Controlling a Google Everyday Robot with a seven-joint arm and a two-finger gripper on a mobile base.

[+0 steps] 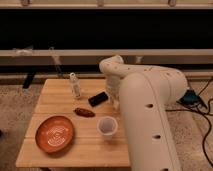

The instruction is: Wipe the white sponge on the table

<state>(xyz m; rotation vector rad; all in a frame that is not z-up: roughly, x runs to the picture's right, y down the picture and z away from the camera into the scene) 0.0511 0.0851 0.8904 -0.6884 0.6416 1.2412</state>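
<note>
table [95, 145], gripper [116, 104] low at right edge

Light wooden plank worktop [50, 100], rectangular, seams running lengthwise. Bearing: round orange plate with white swirl [54, 134] at near left; white-grey cup [107, 126] near the middle front; small reddish-brown oblong item [84, 112] between; black rectangular device [98, 98] farther back; small clear bottle [75, 86] upright behind. Pincer [115, 102] low over the right edge, beside the device.

Lab-like room: speckled floor [15, 107], cables [204, 102], gripper [114, 100] over table [57, 95].
</note>
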